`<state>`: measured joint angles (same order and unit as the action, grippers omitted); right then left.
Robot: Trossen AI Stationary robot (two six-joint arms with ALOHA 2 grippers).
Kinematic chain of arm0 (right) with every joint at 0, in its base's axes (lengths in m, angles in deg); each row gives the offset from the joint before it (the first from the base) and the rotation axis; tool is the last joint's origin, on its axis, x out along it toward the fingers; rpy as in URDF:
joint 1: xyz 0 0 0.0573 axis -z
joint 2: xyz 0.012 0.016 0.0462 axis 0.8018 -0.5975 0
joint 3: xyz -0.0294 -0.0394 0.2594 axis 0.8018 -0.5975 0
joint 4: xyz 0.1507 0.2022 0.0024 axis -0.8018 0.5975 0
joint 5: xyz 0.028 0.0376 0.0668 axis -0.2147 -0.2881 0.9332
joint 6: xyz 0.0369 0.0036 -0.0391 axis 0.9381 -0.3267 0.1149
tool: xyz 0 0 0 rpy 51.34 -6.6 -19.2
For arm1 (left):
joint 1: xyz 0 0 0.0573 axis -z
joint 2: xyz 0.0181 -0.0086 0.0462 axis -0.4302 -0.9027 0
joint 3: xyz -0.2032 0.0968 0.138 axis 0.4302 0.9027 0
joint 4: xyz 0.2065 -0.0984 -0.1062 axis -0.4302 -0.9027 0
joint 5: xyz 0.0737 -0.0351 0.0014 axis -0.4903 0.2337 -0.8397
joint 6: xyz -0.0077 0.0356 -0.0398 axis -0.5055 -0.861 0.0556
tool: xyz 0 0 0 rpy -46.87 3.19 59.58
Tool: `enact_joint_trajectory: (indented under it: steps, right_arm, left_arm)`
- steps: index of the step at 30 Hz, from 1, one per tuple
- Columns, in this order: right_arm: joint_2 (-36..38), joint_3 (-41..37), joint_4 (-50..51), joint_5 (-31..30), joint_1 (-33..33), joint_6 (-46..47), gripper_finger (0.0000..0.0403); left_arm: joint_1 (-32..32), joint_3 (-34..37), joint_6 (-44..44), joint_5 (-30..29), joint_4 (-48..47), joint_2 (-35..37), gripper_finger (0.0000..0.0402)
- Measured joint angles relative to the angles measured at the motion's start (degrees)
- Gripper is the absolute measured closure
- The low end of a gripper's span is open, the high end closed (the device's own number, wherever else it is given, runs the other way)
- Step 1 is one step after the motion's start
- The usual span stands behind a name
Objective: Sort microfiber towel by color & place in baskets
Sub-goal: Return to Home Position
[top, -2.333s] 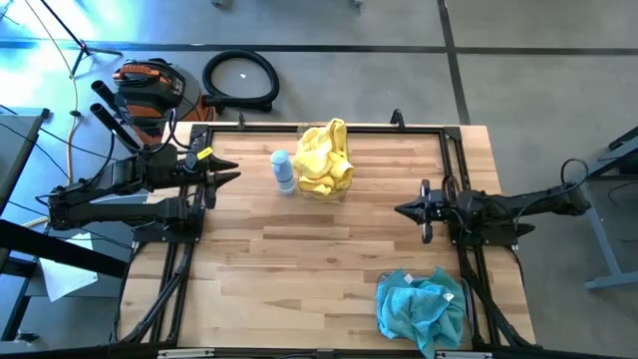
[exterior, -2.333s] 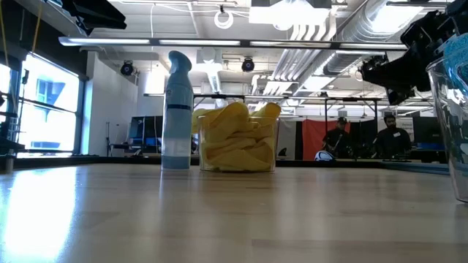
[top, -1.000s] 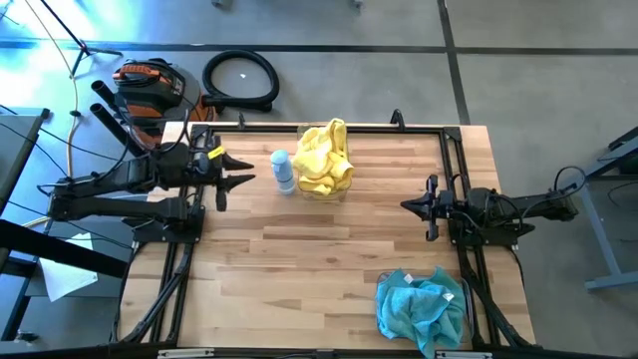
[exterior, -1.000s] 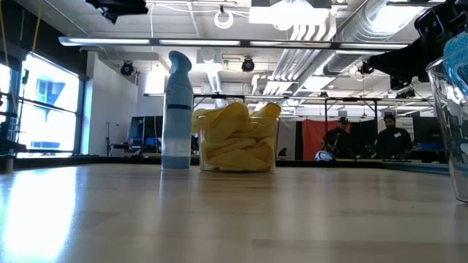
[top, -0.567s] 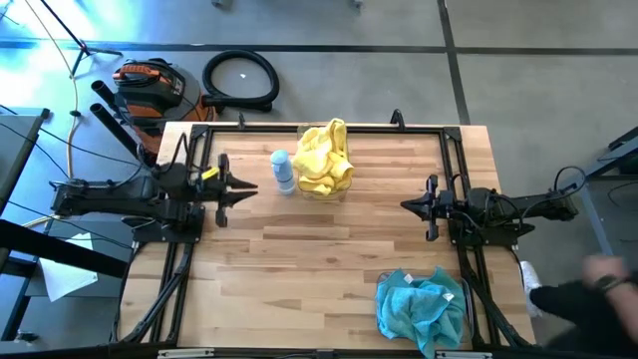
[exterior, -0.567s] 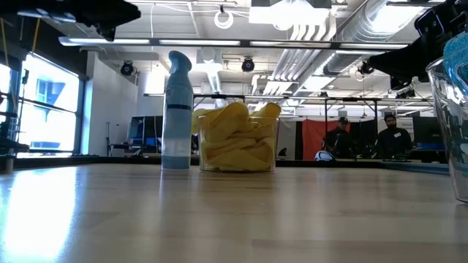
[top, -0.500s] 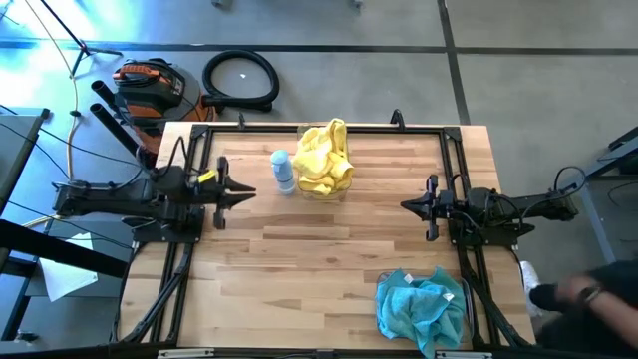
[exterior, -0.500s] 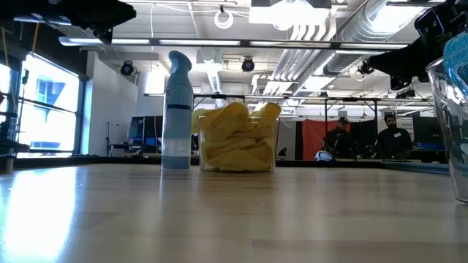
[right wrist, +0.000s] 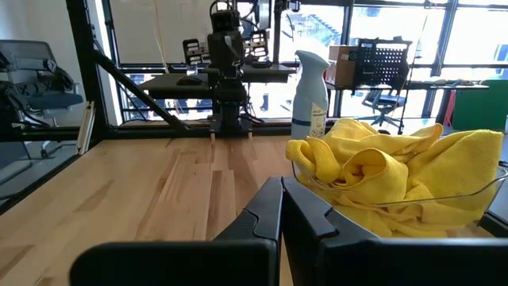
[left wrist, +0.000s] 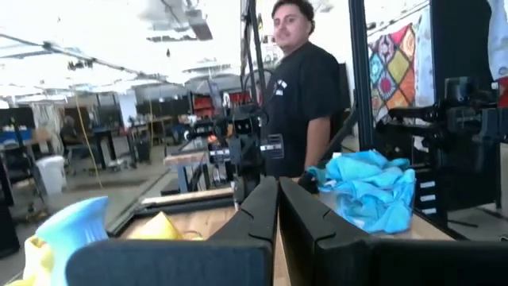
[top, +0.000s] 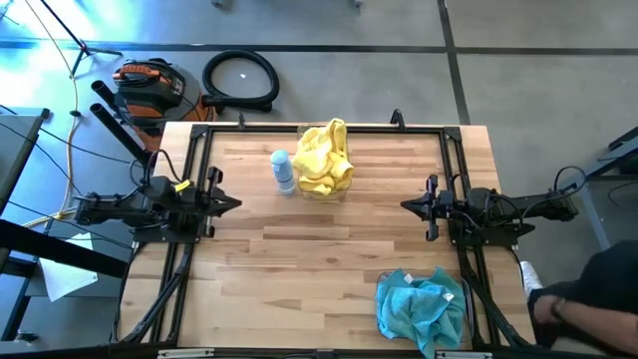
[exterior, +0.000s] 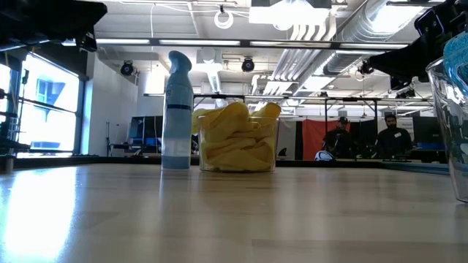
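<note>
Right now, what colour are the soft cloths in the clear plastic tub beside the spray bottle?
Bright yellow cloths, clearest in the right wrist view.

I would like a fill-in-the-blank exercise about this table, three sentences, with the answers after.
The bottle stands beside the ____ towels. The blue towels lie nearer the ____ arm. The left gripper and the right gripper are both ____, not open.
Missing words: yellow; right; shut.
</note>
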<state>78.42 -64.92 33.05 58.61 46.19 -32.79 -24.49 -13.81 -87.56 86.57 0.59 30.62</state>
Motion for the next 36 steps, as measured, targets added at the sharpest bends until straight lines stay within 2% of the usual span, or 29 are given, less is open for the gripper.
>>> enact_joint_trajectory:
  steps: [8, 11, 19, 26, 31, 36]
  right_arm:
    - [0.0, 0.0, 0.0, 0.0, 0.0, 0.0, 0.0402]
    - [0.0, 0.0, 0.0, 0.0, 0.0, 0.0, 0.0402]
    - [0.0, 0.0, 0.0, 0.0, 0.0, 0.0, 0.0402]
    - [0.0, 0.0, 0.0, 0.0, 0.0, 0.0, 0.0402]
    - [0.0, 0.0, 0.0, 0.0, 0.0, 0.0, 0.0402]
    - [0.0, 0.0, 0.0, 0.0, 0.0, 0.0, 0.0402]
  left_arm:
    - [0.0, 3.5, -1.2, 1.5, 2.2, 0.7, 0.0401]
    - [0.0, 5.9, -1.3, 1.5, 8.6, 0.7, 0.0401]
    - [-0.1, 6.0, -2.8, 1.3, 5.4, 0.6, 0.0401]
    - [-0.1, 6.0, 0.3, -4.8, -5.7, 0.6, 0.0401]
    - [-0.1, 5.9, 6.1, -5.3, -5.7, -0.5, 0.0401]
    - [-0.1, 5.9, 7.8, -5.3, -5.6, -0.4, 0.0401]
